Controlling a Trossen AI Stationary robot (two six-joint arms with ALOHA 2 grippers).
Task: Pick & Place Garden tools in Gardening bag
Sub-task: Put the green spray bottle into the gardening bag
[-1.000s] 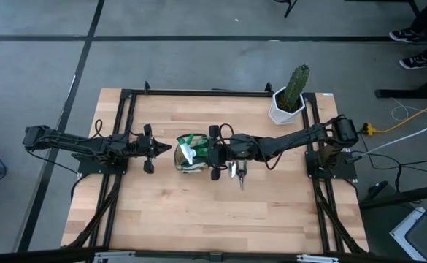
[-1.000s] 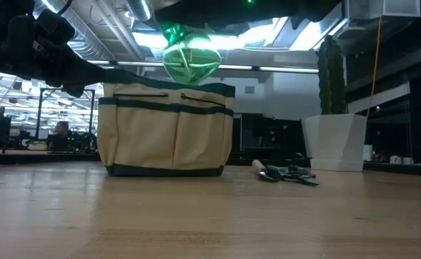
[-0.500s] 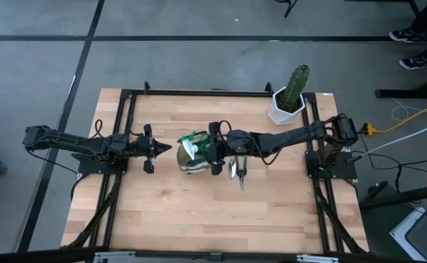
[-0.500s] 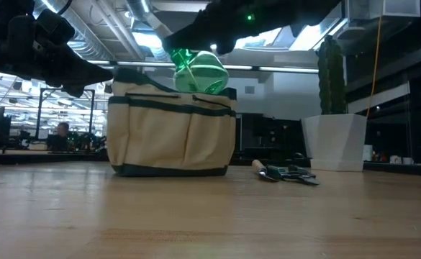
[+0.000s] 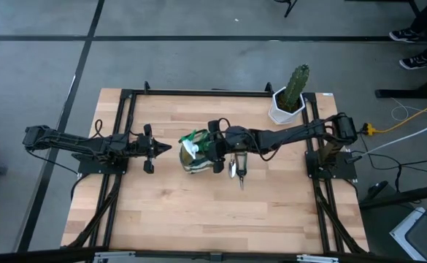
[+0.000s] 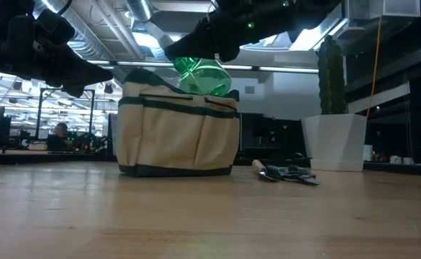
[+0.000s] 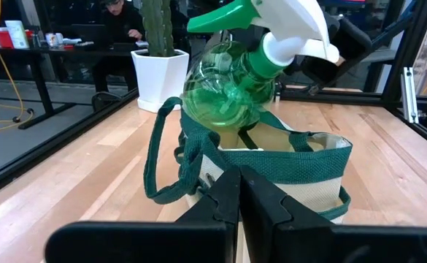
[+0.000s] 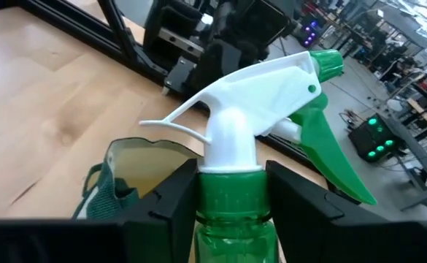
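Note:
The beige gardening bag (image 5: 190, 162) with dark green trim stands upright on its base mid-table; it also shows in the low view (image 6: 178, 133). My right gripper (image 5: 214, 150) is shut on a green spray bottle (image 6: 204, 75) with a white trigger head (image 8: 260, 91), at the bag's mouth. My left gripper (image 5: 168, 148) is shut and empty, level, just left of the bag, and points at it (image 7: 239, 186). Two small hand tools, one with a pale wooden handle (image 5: 237, 169), lie flat on the table right of the bag. My right gripper pinches the bottle's green collar (image 8: 231, 191), just under the white trigger head, between its two fingers. The fingers come about level from the table's right side. The bottle hangs tilted, its round green body (image 7: 228, 95) at the bag's open mouth, mostly still above the rim.
A potted cactus in a white faceted pot (image 5: 287, 102) stands at the far right corner. Black frame rails (image 5: 122, 131) run along the table's left, right and far sides. Bare wood lies toward the near edge.
My right gripper has gone down with the spray bottle, whose round body now sits at the bag's mouth instead of above it. The bag has slid a little toward the table's right edge, still upright.

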